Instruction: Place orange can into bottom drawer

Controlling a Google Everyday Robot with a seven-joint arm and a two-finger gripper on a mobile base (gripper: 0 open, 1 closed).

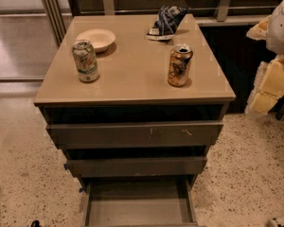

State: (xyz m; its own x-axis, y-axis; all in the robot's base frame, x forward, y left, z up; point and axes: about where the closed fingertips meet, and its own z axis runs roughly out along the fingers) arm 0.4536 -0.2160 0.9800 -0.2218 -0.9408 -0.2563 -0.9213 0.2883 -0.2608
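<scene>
Below the orange can (180,65), the bottom drawer (139,207) is lying open; we are planning a square mid-body grasp, our gripper sitting in view at the right edge, open.

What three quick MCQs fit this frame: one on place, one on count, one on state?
1. Where does the orange-gold aluminium drink can stand?
A. right part of the beige cabinet top
B. inside the lowest grey-brown drawer
C. on the speckled floor

2. How many drink cans stand on the cabinet top?
A. one
B. two
C. three

3. What state is the lowest drawer in?
A. shut flush
B. pulled out
C. holding a can

Answers:
1. A, it stands upright on the right part of the top.
2. B, there is the orange can plus a pale green-and-white can on the left.
3. B, its flat grey floor shows with no can on it.

The gripper is in view at the right edge.
</scene>
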